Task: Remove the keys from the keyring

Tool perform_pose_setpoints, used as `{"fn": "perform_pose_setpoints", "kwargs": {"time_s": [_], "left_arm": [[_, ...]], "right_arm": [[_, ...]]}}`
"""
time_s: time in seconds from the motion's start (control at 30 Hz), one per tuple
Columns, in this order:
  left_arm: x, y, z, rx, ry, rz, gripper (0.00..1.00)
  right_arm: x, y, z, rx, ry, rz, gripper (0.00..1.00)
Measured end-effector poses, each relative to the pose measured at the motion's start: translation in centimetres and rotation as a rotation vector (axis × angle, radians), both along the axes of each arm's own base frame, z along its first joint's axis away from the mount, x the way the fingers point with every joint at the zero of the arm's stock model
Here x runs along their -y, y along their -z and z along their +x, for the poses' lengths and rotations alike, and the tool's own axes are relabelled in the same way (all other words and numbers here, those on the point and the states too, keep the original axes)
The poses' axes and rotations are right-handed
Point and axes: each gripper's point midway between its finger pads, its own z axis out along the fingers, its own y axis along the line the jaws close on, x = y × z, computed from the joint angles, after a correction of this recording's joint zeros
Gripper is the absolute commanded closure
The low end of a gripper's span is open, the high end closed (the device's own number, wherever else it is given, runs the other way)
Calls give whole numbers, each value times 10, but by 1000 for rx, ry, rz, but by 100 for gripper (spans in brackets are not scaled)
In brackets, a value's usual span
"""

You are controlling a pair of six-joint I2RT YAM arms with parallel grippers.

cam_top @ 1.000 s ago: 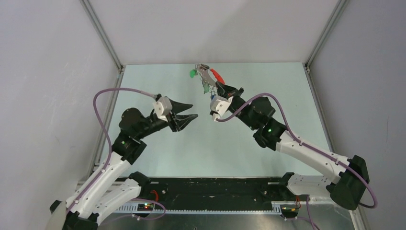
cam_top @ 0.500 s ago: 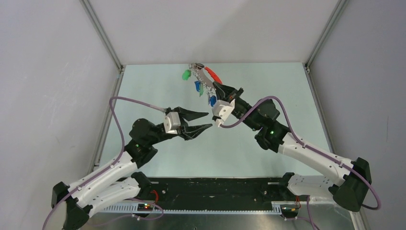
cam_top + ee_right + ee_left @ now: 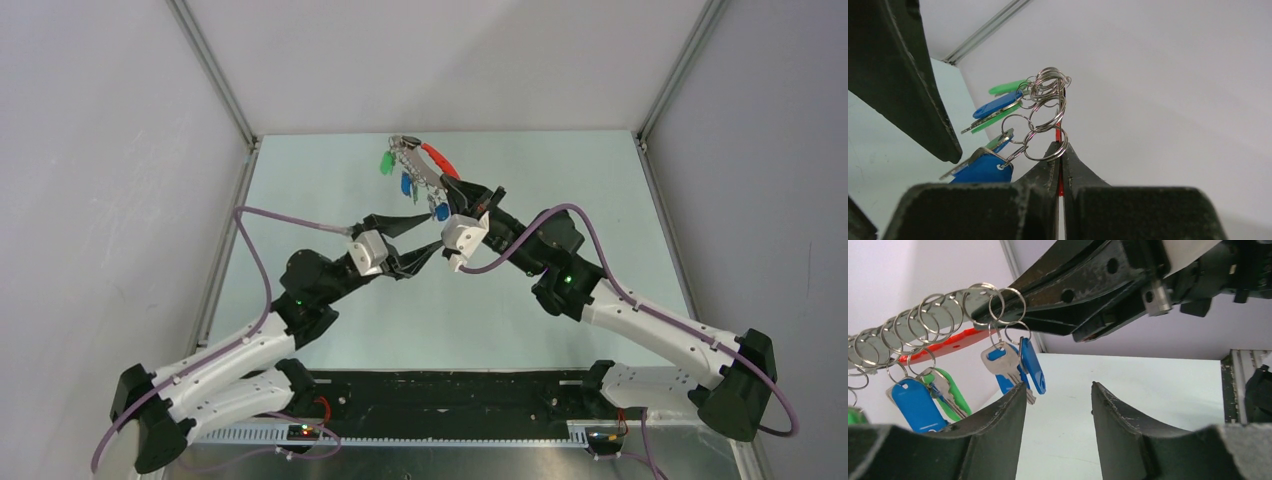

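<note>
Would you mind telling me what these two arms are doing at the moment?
The right hand is shut on the keyring, holding the bunch in the air above the table. The keys, tagged blue and green, dangle from its chain of rings. The left hand is open just below the nearest blue-tagged key, with one finger close beside it, and it grips nothing.

left hand agape, right hand clamped

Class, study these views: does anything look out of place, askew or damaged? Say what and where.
Nothing looks damaged or spilled. The only oddity: the keyring hangs tilted in mid-air, pinched by the right gripper, its keys dangling unevenly close to the open left gripper.
</note>
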Motion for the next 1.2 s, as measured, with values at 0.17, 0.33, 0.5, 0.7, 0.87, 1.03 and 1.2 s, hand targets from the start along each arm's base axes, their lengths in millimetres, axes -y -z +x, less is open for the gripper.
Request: {"fn": "perform_pose_setpoints", "kwargs": {"time_s": [0.17,0.33,0.5,0.7,0.87,1.03,1.2], "left_arm": [[3,5,12,-26,-37,7,47],[7,-1,19,-28,-50,3,48],[11,-7,22,-23,-49,-2,74],[15,-11,27,-24,-51,-5,72],[15,-10,29,-37,-59,-10,57],[8,-12,31,-42,-92,-27,54],[-9,-10,27,-47,-136,-50,52]], "right_arm": [[0,1,0,-3,0,-3,100],[0,0,0,-1,0,-2,100],[0,0,0,-1,-1,-2,100],[0,1,0,-5,0,-7,100],[0,2,1,-7,3,-8,100],[0,2,1,-9,6,-10,100],[2,3,3,-12,14,-13,100]]}}
